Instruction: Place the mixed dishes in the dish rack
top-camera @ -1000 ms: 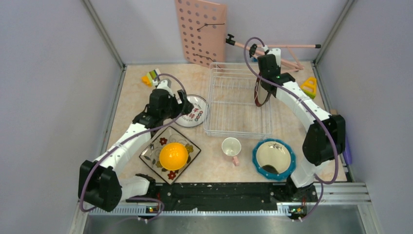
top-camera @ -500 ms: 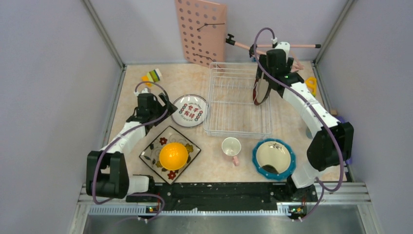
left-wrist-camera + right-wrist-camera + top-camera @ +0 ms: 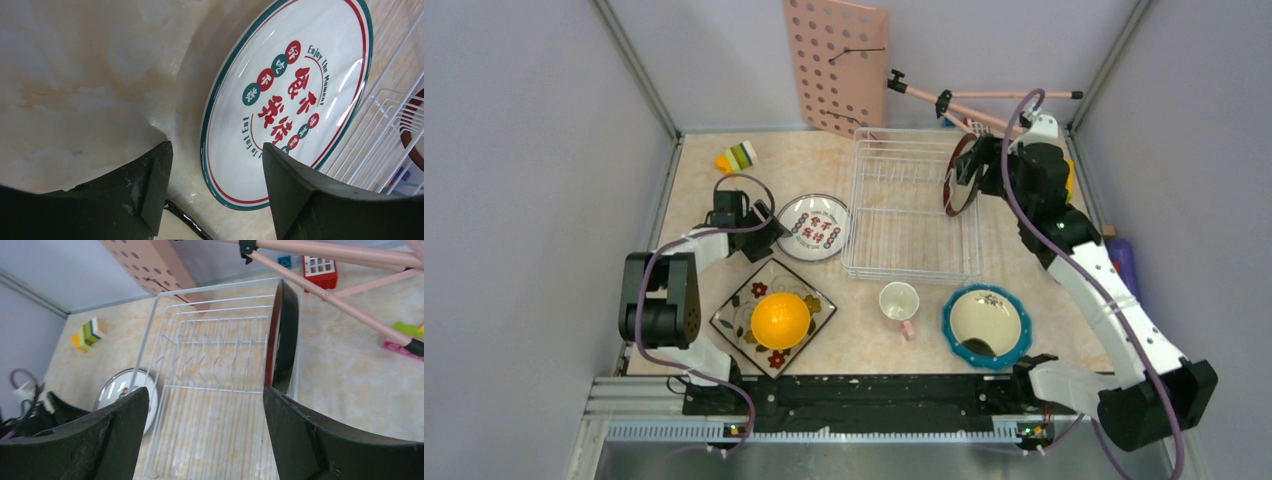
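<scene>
Okay, the relation that matters: the white round plate with a green-and-red rim and red lettering (image 3: pixel 295 95) lies flat on the beige marbled tabletop (image 3: pixel 75 75), straight ahead of the left gripper (image 3: pixel 216 152) and a little to its right. We see the left jaws apart with nothing between them, and the plate's near rim sits just past the fingertips. The plate is round, so there is no long axis to line up with. It lies flat, so we judge the grip has to come at the near rim, low and edge-on. The white wire dish rack (image 3: pixel 909 225) sits just beyond the plate, on its far side from the jaws. The left arm is clearly the nearer one.

The right gripper (image 3: pixel 206 395) hangs by the rack's far right corner, jaws wide apart and empty. The brown-rimmed round plate (image 3: pixel 282 340) stands on edge along the rack's right side, just ahead of those jaws and apart from them as far as we can tell.

Not yet racked, all toward the near side:
- the yellow-orange bowl (image 3: pixel 780 318), sitting on the square floral plate (image 3: pixel 732 318)
- the pink cup (image 3: pixel 899 300)
- the teal dotted dish with cream inside (image 3: pixel 986 325)

Likely next: the left arm takes the lettered plate.
</scene>
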